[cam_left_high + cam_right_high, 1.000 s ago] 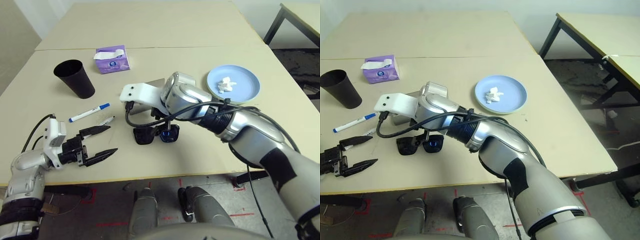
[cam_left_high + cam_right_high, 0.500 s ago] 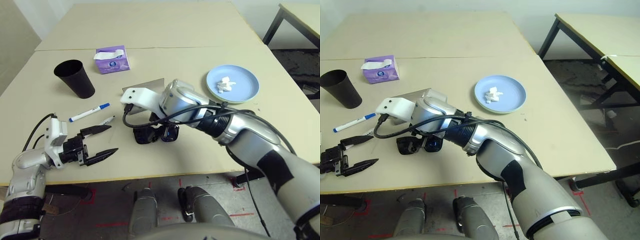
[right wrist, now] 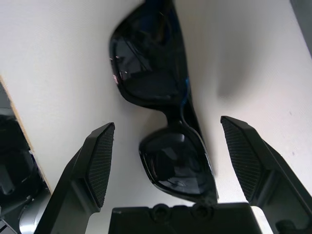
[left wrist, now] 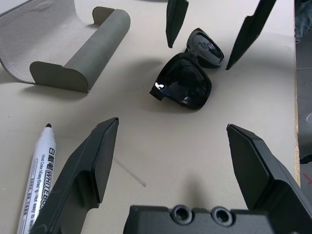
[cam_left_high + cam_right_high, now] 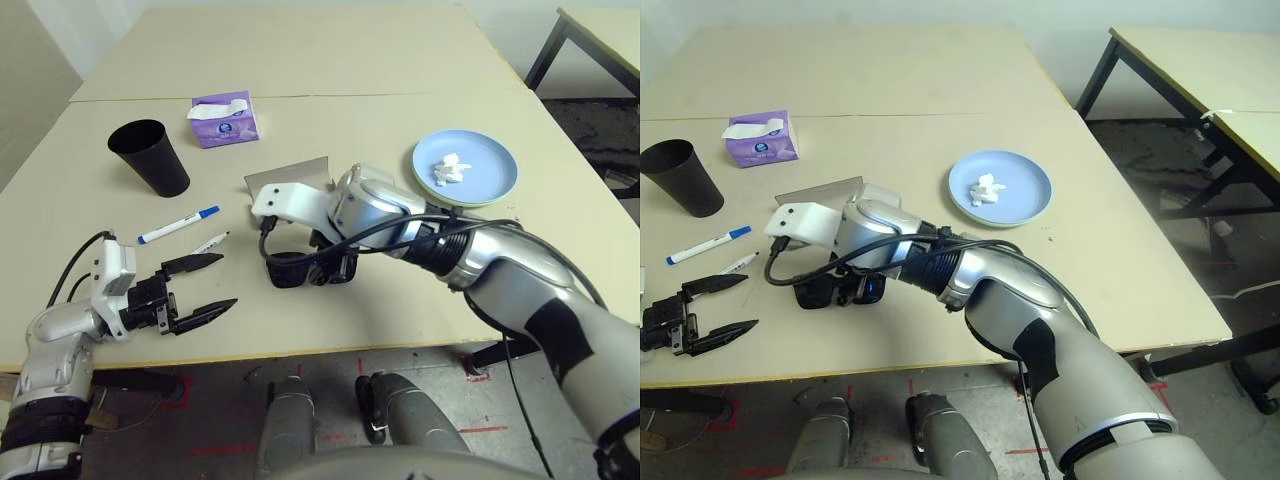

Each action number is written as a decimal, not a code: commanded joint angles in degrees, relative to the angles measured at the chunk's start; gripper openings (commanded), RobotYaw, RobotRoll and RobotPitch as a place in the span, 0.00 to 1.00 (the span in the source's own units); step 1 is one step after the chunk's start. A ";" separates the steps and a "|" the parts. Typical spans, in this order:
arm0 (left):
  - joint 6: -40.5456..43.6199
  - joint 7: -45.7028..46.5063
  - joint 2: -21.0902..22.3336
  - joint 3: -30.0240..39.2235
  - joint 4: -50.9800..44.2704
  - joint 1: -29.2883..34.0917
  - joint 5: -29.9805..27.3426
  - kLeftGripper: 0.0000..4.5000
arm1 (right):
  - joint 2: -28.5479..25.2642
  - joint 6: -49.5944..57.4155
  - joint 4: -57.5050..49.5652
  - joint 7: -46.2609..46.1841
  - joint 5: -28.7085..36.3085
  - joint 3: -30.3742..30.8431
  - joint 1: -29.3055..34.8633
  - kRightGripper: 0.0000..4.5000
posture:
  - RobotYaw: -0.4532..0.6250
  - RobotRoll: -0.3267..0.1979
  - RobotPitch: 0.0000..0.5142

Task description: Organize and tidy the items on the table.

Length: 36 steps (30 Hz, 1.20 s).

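Note:
Black sunglasses (image 5: 298,271) lie on the table (image 5: 380,115) near its front edge. My right gripper (image 3: 167,123) is open and low over them, one finger on each side of the frame, touching nothing. The open grey glasses case (image 4: 68,53) lies just behind it. My left gripper (image 5: 196,285) hovers open and empty at the front left, pointing at the sunglasses (image 4: 187,78). Two white pens (image 5: 178,225) (image 5: 211,242) lie just beyond it. A black cup (image 5: 150,157) stands upright at the left. At the right, crumpled white tissue (image 5: 447,168) rests on a pale blue plate (image 5: 485,165) with a green rim (image 5: 418,177) under it.
A purple tissue box (image 5: 225,118) stands behind the cup near the seam. A separate beige table (image 5: 1200,60) with black legs stands off to the right across a gap. The table's front edge runs close below both grippers.
My right gripper has come down around the sunglasses and shifted a little right, uncovering more of the glasses case. The left arm has barely moved.

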 commanded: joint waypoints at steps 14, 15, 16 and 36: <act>0.07 0.26 -0.63 -0.50 0.52 0.43 0.45 1.00 | -0.46 -0.41 -3.13 -0.55 2.02 1.08 -0.06 0.45 | 0.44 0.62 0.30; 0.04 0.34 -0.71 -0.43 0.45 0.46 0.40 1.00 | -0.61 -0.49 -3.30 -0.51 2.12 1.13 -0.12 0.37 | 0.44 0.62 0.30; -0.01 0.44 -0.78 -0.35 0.40 0.47 0.36 1.00 | -0.74 -0.58 -3.44 -0.48 2.25 1.16 -0.19 0.28 | 0.44 0.62 0.30; 0.79 3.50 -2.04 0.15 -2.79 1.05 -1.33 1.00 | -2.69 -2.27 -3.49 2.09 4.24 1.54 -1.59 0.00 | 0.44 0.62 0.31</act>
